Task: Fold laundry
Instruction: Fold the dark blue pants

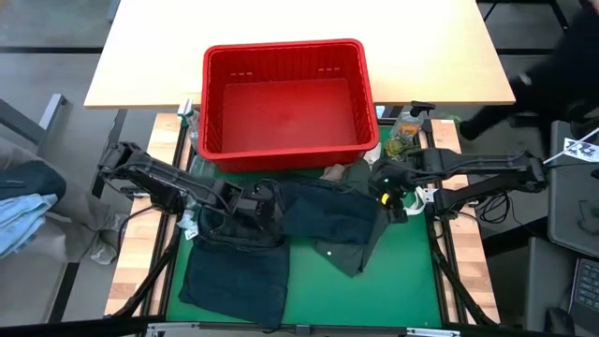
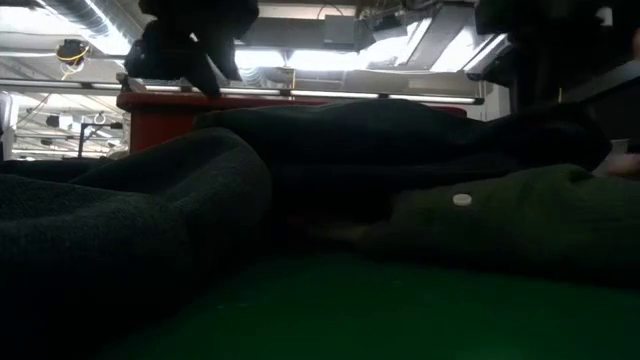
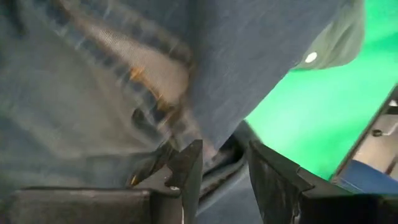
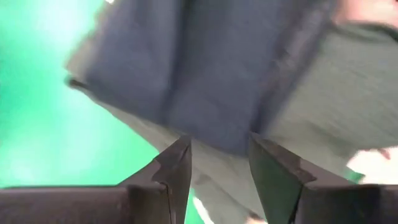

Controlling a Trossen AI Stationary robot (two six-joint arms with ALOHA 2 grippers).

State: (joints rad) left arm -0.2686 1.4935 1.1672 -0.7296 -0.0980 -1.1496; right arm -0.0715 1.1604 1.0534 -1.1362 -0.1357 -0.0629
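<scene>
High view: red basket holds nothing visible. Left gripper stands open over jeans; right gripper stands parted.

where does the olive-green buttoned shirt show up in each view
high view: the olive-green buttoned shirt lies right of centre on the green mat, part under the denim jeans.
low view: lower right, white button facing the camera.
left wrist view: upper right corner, beyond the jeans.
right wrist view: on the right and under the jeans' edge.
Shared landmark: the jeans, lying over the shirt in every view.
</scene>
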